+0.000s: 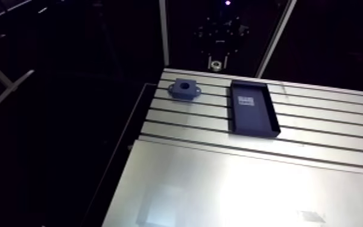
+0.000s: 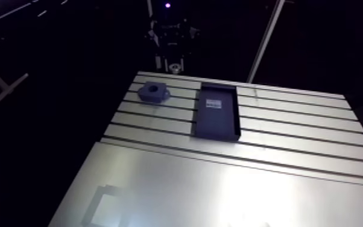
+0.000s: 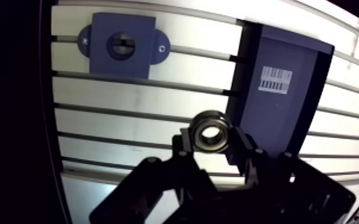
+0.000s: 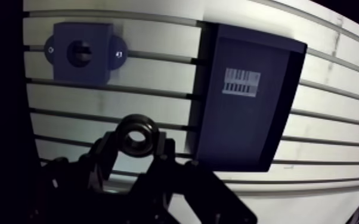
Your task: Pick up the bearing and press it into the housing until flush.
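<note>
The gripper [image 3: 212, 146] is clamped on a metal ball bearing [image 3: 210, 130], gripped by its outer ring, above the slotted table [image 3: 128, 122]. It looks rigid, smooth, probably slippery. The blue housing [image 3: 122, 44] lies well ahead, bore upward; a dark tray [image 3: 277, 122] lies beside.

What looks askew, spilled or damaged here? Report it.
Nothing stands out. The gripper is shut on the bearing. The housing sits flat on the table with its bore empty. The dark tray lies beside it, empty apart from a barcode label. No spill or damage shows.
</note>
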Robot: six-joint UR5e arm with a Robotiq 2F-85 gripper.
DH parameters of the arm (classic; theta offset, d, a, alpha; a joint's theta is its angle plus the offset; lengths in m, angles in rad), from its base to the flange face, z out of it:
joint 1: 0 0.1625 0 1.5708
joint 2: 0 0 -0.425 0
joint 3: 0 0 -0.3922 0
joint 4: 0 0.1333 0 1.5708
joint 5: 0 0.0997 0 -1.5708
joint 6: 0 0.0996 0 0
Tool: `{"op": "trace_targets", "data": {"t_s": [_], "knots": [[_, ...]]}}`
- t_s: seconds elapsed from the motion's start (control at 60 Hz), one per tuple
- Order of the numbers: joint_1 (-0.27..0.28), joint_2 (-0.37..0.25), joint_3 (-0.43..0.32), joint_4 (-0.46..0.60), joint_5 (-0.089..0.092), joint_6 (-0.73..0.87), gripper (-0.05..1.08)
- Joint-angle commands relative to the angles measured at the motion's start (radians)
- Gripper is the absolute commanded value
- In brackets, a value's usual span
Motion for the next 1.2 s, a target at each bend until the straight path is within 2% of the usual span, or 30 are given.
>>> {"op": "trace_targets", "data": {"t_s": [0.017,0.183,0.283,0.567,0.933,1.0,1.2], "knots": [[0.021,0.036,-0.049,-0.013,0.001,0.084,0.69],[0.038,0.052,-0.059,-0.016,-0.003,0.191,0.69],[0.06,0.069,-0.059,-0.054,-0.004,0.252,0.69],[0.096,0.122,-0.068,-0.092,-0.01,0.256,0.69],[0.098,0.165,-0.09,-0.094,-0.002,0.255,0.69],[0.098,0.175,-0.094,-0.094,0.003,0.255,0.69],[0.107,0.196,-0.103,-0.094,0.004,0.254,0.69]]}}
